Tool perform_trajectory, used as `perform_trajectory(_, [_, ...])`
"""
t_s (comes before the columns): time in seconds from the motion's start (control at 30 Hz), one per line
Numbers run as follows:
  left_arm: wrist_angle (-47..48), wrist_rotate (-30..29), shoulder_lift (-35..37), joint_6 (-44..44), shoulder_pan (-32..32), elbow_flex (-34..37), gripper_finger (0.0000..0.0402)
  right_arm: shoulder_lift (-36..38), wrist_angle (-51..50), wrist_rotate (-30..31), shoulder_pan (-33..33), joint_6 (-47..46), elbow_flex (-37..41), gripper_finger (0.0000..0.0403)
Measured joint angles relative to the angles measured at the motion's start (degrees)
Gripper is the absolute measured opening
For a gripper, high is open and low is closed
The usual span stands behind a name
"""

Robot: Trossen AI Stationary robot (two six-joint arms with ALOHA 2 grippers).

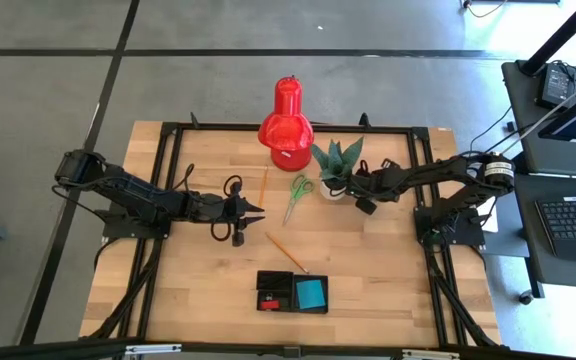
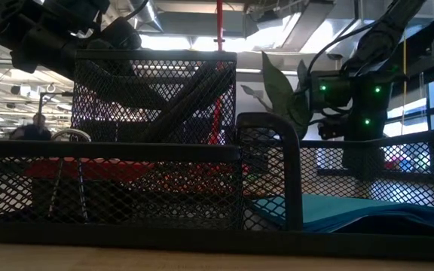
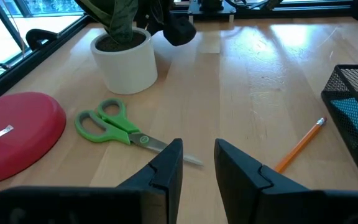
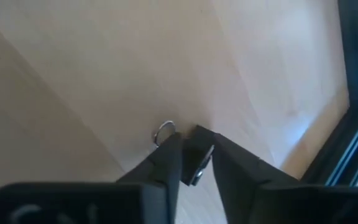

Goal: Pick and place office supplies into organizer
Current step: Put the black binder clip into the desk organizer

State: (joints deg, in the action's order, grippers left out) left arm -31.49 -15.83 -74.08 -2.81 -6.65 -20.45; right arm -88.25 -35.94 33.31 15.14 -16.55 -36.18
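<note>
Clip (image 4: 197,163) between closing right gripper (image 4: 196,158) fingers near table edge; left gripper (image 3: 198,163) fingers part-open, empty.

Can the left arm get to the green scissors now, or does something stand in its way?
Probably yes. The left gripper is open and faces the green scissors, with only bare table between them. The red lamp base and white pot stand beside the path.

Pale smooth wood surface (image 1: 368,270), black wire-mesh metal organizer (image 2: 157,113), glossy red plastic lamp (image 1: 286,120), matt white plant pot (image 3: 128,61)
</note>
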Motion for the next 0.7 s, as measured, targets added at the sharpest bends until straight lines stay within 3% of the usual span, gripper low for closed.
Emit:
perform_trajectory(0.27, [0.0,0.0,0.0,0.0,0.0,0.0,0.0086,0.1,-0.4,1.2,0.0,-1.7,-0.1,0.001])
perform_trajectory(0.7, [0.0,0.0,0.0,0.1,0.0,0.0,0.0086,1.3,-3.4,-0.4,-0.4,-4.4,-0.4,0.0004])
